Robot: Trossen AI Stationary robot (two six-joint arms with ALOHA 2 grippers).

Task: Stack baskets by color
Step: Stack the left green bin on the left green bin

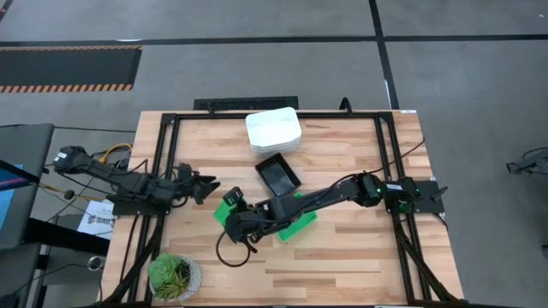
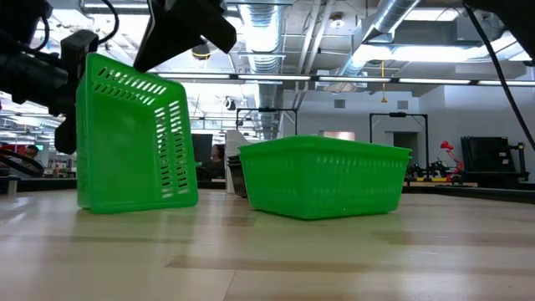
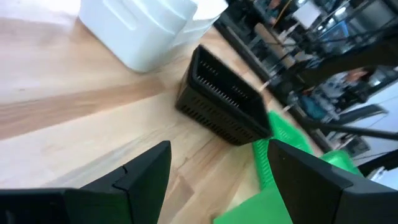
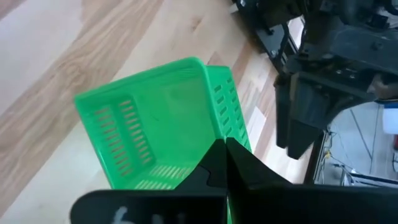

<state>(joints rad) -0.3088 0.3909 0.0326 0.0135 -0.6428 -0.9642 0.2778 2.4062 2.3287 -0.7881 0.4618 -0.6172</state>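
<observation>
In the high view I see my right gripper [image 1: 229,204] clamped on the wall of a tipped green basket [image 2: 134,138] left of centre, with a second green basket [image 1: 297,224] just right of it. My left gripper [image 1: 208,186], fingers spread wide, crowds in from the left. Above sit a black basket [image 1: 277,174] and the white baskets [image 1: 273,129]; a potted plant [image 1: 174,276] stands lower left.
</observation>
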